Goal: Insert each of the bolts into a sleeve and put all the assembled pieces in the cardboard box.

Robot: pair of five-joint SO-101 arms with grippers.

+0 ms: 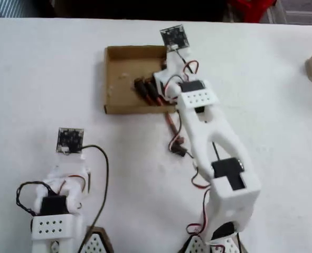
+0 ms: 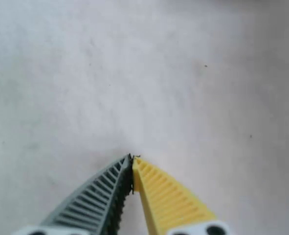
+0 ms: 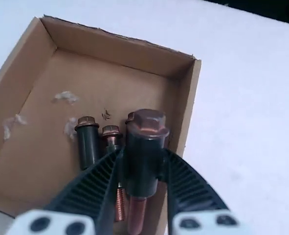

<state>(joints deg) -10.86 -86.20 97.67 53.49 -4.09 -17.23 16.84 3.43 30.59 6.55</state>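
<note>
1. My right gripper (image 3: 143,159) pinches one assembled piece (image 3: 145,139): a dark sleeve with the copper bolt head out the far end and the thread out the wrist end.
2. The piece's long axis runs along my fingers, head pointing away from the wrist.
3. The box (image 3: 186,103) lies directly under and ahead of that gripper. The held piece hangs over the box floor, near one side wall.
4. My call on the next move: spread the fingers and let it drop, no reach needed. It should land beside the others.
5. Count in the box: two pieces clearly seen (image 3: 87,142) (image 3: 111,134), side by side and roughly parallel to the held one. Possibly a third head sits behind the held piece, but it is mostly hidden.
6. Held: one piece.
7. My left gripper (image 2: 133,164) has its tips pressed together with nothing between them, over bare table (image 2: 134,73).
8. In the high view the left arm is well apart from the box (image 1: 113,79), so the right arm is the nearer one.
</note>
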